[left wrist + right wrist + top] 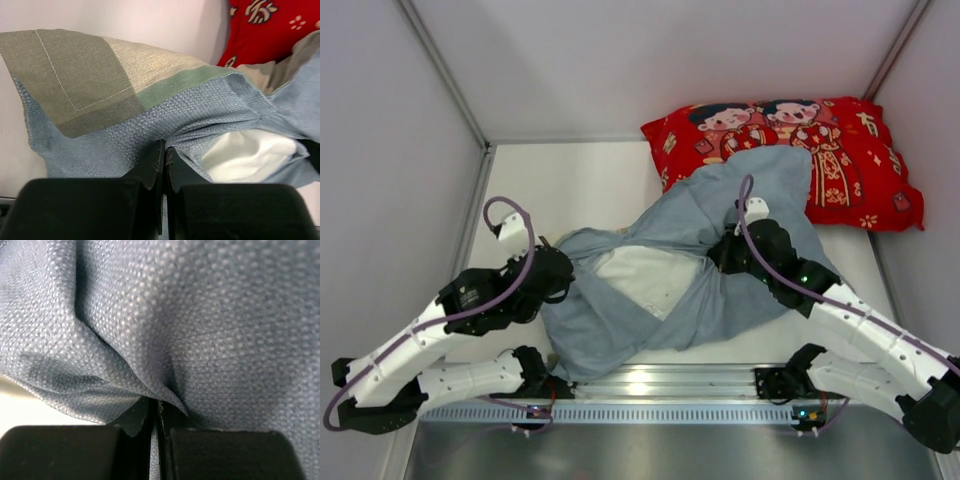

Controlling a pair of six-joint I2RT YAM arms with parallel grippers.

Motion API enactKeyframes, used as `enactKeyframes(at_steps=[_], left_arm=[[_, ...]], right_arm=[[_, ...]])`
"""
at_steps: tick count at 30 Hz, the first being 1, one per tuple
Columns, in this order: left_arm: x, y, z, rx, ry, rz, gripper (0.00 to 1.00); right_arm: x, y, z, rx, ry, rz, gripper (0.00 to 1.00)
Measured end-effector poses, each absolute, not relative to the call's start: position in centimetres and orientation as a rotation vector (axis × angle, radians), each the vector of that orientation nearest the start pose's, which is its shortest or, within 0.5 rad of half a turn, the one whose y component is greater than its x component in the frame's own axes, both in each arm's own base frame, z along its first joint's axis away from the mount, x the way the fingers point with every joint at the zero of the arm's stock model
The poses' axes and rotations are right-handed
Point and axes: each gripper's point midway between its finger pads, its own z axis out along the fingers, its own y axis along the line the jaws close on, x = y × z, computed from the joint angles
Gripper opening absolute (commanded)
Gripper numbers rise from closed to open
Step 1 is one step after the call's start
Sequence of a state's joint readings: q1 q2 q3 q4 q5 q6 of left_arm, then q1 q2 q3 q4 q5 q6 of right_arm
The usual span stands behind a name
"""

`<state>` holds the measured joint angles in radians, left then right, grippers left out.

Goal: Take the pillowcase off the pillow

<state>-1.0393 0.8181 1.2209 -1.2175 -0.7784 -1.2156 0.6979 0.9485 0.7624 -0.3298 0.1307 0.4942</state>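
The pillowcase [740, 205] lay crumpled across the middle of the table [570, 180], with its dull blue-grey side facing up. Its far end lapped over the near edge of a red pillow [850, 150] printed with two cartoon figures, which sat at the back right corner. The white pillow [645, 275] was inside the case. A patch of it showed through the gaping mouth of the cloth, left of centre, between the two arms. At the left edge of the case the left gripper [164, 151] had its jaws pressed together. Its fingertips were buried in the blue weave, and creases ran in towards them, so it seemed to have a pinch of the pillowcase. Just beyond those tips, in the left wrist view, a corner of the case was turned back to show its green and cream panels, and the white pillow bulged out to the right. The right gripper [155, 407] sat on the right-hand part of the case, nearer the red pillow. It was fully closed, with a fold of the blue cloth drawn down and nipped between its fingers.
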Motion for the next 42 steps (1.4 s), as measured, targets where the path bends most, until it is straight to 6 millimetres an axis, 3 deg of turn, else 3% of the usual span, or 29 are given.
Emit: enactKeyframes(at_steps=[4,5,7,8,11,12,19,23,25,27,30,32,37,40,42], left_arm=[[17.9,-11.5,26.5,-0.51,2.112,-0.311,0.0],[18.0,-11.6,26.3,-0.508,2.116,-0.299,0.0],[18.2,-11.5,25.9,-0.499,2.122,-0.261,0.0],[18.3,-11.2,25.6,-0.489,2.125,-0.231,0.0],[18.2,-10.6,24.4,-0.45,2.15,-0.148,0.0],[18.2,-10.5,24.2,-0.438,2.156,-0.134,0.0],[17.9,-11.2,23.8,-0.349,2.178,-0.182,0.0],[17.3,-11.5,24.5,-0.333,2.164,-0.285,0.0],[17.1,-11.6,25.1,-0.334,2.152,-0.336,0.0],[16.9,-11.5,25.7,-0.338,2.134,-0.384,0.0],[16.5,-11.4,26.3,-0.338,2.118,-0.437,0.0],[16.4,-11.3,26.5,-0.338,2.112,-0.452,0.0],[16.3,-11.7,25.9,-0.324,2.13,-0.451,0.0],[16.4,-12.1,25.7,-0.314,2.139,-0.454,0.0],[16.5,-12.4,25.7,-0.31,2.138,-0.462,0.0]], right_arm=[[24.5,19.4,18.6,-0.121,2.139,0.574,0.0],[24.4,19.3,18.7,-0.133,2.14,0.577,0.1],[23.9,19.4,18.9,-0.171,2.136,0.596,0.45],[23.3,19.7,19.2,-0.219,2.134,0.63,0.77],[21.2,21.6,20.9,-0.398,2.117,0.748,0.97],[20.4,22.4,21.7,-0.453,2.104,0.786,0.98],[11.5,30.4,30.6,-0.919,1.845,1.1,0.97],[12.6,34.6,32.7,-0.969,1.821,1.102,0.97],[14.0,37.0,31.7,-0.982,1.859,1.064,0.97],[15.4,38.9,29.1,-0.998,1.927,1.003,0.97],[17.6,40.6,24.4,-0.998,2.043,0.868,0.96],[19.1,41.2,22.4,-0.96,2.101,0.774,0.92],[21.7,42.0,21.1,-0.836,2.147,0.625,0.81],[22.8,42.2,20.9,-0.773,2.147,0.549,0.65],[23.8,42.3,20.3,-0.738,2.143,0.48,0.29]])
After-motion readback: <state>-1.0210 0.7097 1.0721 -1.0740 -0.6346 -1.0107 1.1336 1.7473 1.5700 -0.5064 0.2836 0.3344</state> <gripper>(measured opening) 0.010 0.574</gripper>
